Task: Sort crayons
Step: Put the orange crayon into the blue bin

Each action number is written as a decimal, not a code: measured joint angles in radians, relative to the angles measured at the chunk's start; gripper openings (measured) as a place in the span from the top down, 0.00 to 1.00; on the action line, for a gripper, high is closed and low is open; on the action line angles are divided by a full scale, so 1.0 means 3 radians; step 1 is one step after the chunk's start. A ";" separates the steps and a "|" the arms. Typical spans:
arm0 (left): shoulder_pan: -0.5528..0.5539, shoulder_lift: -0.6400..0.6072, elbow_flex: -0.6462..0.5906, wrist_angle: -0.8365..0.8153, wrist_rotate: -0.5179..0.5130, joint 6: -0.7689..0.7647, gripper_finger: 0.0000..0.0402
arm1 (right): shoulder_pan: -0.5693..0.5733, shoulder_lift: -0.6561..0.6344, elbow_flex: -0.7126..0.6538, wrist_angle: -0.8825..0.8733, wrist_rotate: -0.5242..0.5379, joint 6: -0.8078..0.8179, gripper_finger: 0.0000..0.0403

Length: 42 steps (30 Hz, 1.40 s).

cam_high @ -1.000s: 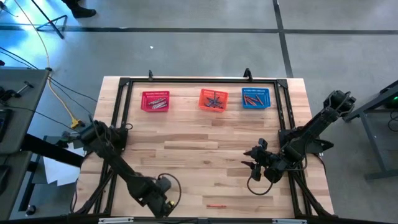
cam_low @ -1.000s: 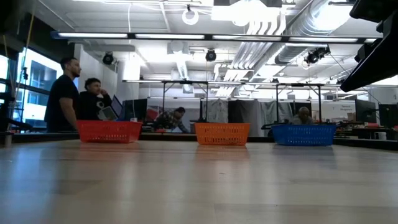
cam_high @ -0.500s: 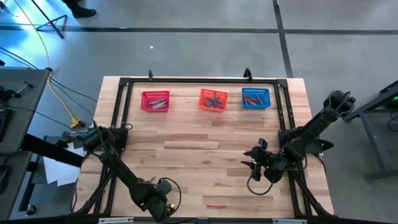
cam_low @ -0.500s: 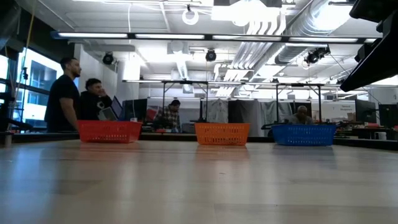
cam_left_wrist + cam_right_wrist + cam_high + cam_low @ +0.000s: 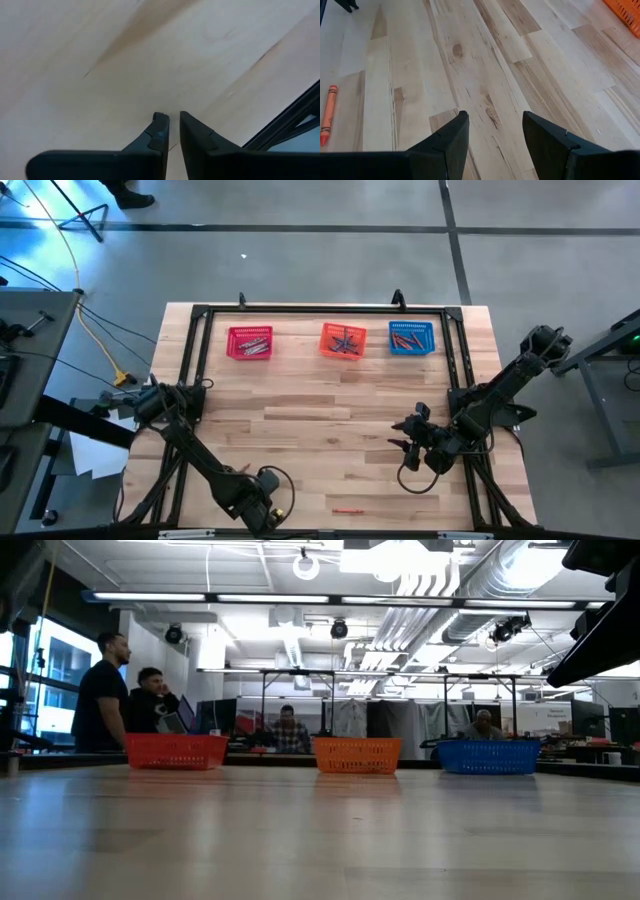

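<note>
Wooden table (image 5: 300, 430), lone crayon (image 5: 329, 114) in right wrist view, right jaws released, left jaws nearly clenched.

Three mesh baskets stand in a row on the surface (image 5: 330, 395): one red basket (image 5: 250, 342), one orange basket (image 5: 343, 339) and one blue basket (image 5: 411, 337). Each holds a small heap of crayons, too tangled to count: the crayons in the red basket (image 5: 252, 344), those in the orange basket (image 5: 344, 340) and those in the blue basket (image 5: 407, 339). One loose red-orange crayon (image 5: 347, 509) lies alone on the bare wood. Two dark arms work here, each ending in one tool with two fingers: the left tool (image 5: 173, 125) and the right tool (image 5: 495, 131). In the low view at least four people show in the room behind, among them two people (image 5: 125, 700) beside the red basket.
</note>
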 joint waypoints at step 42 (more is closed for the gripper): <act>0.0513 -0.0026 0.0036 -0.1548 -0.0036 0.0787 0.75 | 0.0001 0.0000 0.0000 -0.0002 0.0033 0.0000 0.55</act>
